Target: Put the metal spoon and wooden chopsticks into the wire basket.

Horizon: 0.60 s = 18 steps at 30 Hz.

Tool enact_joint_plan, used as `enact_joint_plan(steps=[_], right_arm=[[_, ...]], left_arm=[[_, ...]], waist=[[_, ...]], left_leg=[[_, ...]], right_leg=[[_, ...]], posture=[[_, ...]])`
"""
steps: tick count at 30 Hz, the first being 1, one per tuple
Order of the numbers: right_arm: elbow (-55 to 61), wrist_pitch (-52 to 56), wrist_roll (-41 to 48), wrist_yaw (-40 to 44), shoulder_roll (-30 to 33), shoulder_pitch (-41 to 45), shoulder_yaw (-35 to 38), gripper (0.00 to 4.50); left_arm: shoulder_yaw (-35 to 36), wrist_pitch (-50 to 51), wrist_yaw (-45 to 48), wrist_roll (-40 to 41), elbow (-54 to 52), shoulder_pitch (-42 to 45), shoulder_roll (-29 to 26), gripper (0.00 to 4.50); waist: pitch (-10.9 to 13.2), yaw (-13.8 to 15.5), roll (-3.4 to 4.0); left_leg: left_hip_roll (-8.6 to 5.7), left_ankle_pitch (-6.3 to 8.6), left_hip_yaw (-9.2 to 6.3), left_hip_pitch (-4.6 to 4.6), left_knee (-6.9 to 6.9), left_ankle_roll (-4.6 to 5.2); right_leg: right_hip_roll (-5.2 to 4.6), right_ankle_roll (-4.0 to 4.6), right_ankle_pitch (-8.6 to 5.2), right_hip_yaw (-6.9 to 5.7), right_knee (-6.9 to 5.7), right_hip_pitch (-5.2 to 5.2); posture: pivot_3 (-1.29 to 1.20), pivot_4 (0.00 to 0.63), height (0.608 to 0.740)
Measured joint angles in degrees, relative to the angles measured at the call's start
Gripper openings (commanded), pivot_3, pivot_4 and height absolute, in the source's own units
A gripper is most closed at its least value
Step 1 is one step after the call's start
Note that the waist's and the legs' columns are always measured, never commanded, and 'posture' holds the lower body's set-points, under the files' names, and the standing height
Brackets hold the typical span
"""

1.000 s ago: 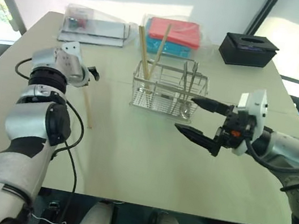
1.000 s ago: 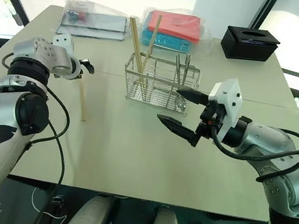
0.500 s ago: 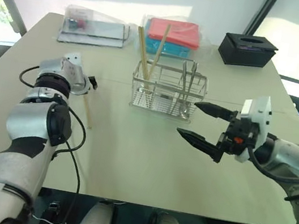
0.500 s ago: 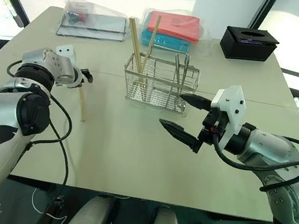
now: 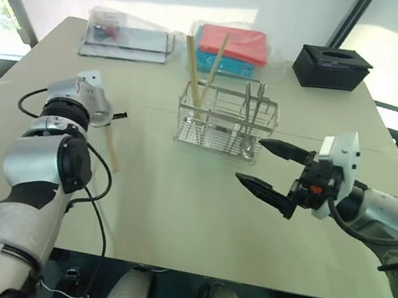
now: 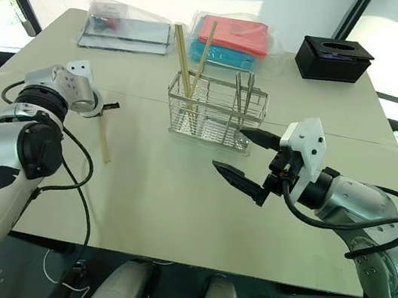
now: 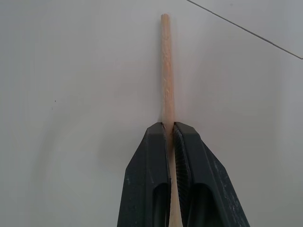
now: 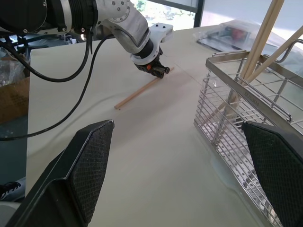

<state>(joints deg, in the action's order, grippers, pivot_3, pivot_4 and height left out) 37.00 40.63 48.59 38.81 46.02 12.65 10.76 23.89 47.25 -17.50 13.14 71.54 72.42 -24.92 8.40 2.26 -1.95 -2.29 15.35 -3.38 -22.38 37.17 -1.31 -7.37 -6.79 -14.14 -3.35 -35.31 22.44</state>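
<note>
Left gripper (image 7: 169, 130) clamped on a wooden chopstick (image 7: 165, 71) lying on the surface (image 5: 174, 206), right gripper (image 5: 267, 164) wide apart near the wire basket (image 5: 224, 121), three chopsticks (image 5: 201, 65) and spoon (image 5: 253, 124) standing inside

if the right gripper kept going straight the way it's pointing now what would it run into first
Most likely the silvery wire basket. The open right gripper points level across the pale table, and its wrist view has the basket's near corner just ahead on one side. Depth is unclear, so it might slip past.

arms: silver-grey shells, black joint rings
cables: black, looping loose
end effector (image 5: 275, 171): black tapered fingers, white wrist housing
</note>
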Motion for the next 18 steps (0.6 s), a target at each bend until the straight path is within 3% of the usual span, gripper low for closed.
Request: enact_joint_plan(steps=[8,18], right_arm=[[-1.2,0.2,0.0,1.7,1.6,1.3,1.3,4.5],[-1.3,0.9,0.1,2.4,3.1,0.7,3.9,4.5]], left_arm=[[1.9,-4.4,6.0,2.6,-4.2,0.0,-1.7,0.03],[1.8,-20.0,29.7,10.1,-27.3,2.6,-1.7,0.03]], waist=[[0.1,-0.1,-0.06],[0.1,0.0,-0.11]], left_leg=[[0.02,-0.03,0.01,-0.09,-0.03,-0.06],[0.02,-0.14,0.04,-0.14,0.01,-0.27]], right_leg=[[0.01,0.0,0.0,0.0,0.03,0.1],[-0.07,0.01,0.0,-0.02,0.12,0.05]], posture=[[0.0,0.15,0.667],[0.0,0.15,0.667]])
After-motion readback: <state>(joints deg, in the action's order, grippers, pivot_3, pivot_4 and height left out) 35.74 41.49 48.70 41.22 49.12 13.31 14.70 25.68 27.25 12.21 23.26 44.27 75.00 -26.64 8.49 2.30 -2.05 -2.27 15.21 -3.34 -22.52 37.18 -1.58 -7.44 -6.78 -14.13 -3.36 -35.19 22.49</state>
